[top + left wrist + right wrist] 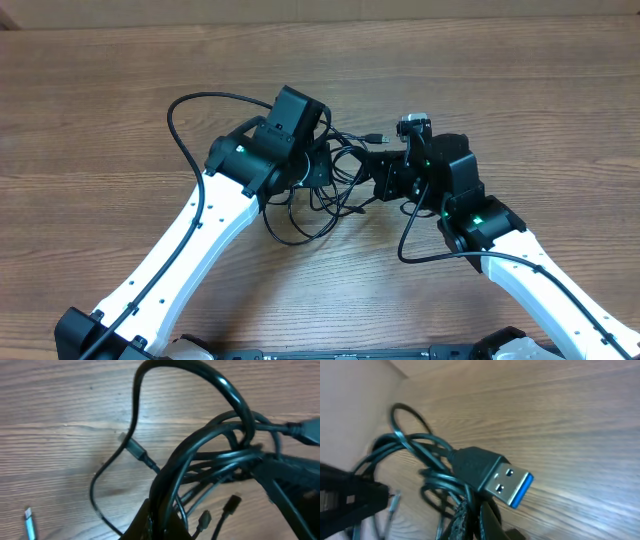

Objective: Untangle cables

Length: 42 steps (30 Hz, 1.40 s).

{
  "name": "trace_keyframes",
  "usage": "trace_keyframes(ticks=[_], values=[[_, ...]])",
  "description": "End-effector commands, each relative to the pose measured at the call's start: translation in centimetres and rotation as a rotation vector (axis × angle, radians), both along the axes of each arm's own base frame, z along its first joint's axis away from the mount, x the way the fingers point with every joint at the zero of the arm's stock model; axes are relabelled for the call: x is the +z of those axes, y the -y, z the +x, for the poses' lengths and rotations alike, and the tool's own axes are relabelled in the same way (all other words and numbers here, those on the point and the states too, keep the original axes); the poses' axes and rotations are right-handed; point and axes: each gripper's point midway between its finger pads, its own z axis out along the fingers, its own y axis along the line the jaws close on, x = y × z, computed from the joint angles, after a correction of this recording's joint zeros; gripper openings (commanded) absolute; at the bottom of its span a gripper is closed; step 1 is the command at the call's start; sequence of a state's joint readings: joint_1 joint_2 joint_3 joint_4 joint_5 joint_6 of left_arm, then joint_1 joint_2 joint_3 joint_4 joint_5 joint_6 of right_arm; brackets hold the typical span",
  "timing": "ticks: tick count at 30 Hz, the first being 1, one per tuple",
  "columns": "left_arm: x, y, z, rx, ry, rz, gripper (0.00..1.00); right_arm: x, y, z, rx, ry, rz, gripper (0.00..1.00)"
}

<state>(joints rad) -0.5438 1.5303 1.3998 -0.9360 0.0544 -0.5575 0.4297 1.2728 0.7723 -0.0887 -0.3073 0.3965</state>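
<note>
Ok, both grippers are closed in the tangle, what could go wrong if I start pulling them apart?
1. The left gripper and right gripper both look shut on the cables close together; pulling apart may cinch the knot instead of loosening it.
2. The USB plug sticks out right above the right gripper and could snag a neighbouring loop.
3. The thick loop arches over the bundle, so it may drag everything along.

Black cables (335, 190): thin cords tangled in overlapping loops, bunched between the left tool (159, 519) and the right tool (475, 517). A blue-tongued USB plug (507, 482) juts just above the right tool. Small plugs (231, 505) hang beside the left.
</note>
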Motion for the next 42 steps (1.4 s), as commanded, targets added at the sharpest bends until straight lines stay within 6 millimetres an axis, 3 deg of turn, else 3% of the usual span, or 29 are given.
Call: trace_keyframes(ticks=[1,7,13,17,23,26,31,32,36,42], values=[[0.4,-1.3,1.1,0.064,0.060,0.072,0.04,2.8,-2.8,-1.7,0.167,0.006,0.148,0.04],[0.8,-5.4,2.7,0.172,0.160,0.277,0.04,9.0,-6.1,-5.4,0.445,0.005,0.437,0.04],[1.4,-8.9,2.7,0.245,0.206,0.462,0.04,15.0,-6.5,-7.1,0.576,0.154,0.586,0.04],[1.2,-9.1,2.4,0.240,0.190,0.473,0.04,15.7,-6.4,-7.2,0.580,0.166,0.605,0.04],[1.2,-9.1,2.3,0.239,0.187,0.473,0.04,15.0,-6.5,-7.0,0.574,0.167,0.581,0.04],[1.1,-9.0,2.3,0.236,0.183,0.468,0.04,12.1,-5.9,-5.1,0.464,0.092,0.514,0.07],[1.0,-9.1,2.1,0.233,0.174,0.473,0.04,5.7,-3.4,-1.7,0.172,-0.052,0.337,0.34],[0.9,-8.9,2.0,0.228,0.170,0.464,0.04,4.6,-2.8,-1.2,0.123,-0.064,0.298,0.44],[0.4,-7.0,1.8,0.189,0.130,0.358,0.04,3.6,-1.9,-0.5,0.080,-0.028,0.217,0.67],[0.3,-2.6,1.4,0.092,0.079,0.139,0.04,2.3,-0.5,0.6,0.022,0.035,0.088,0.69]])
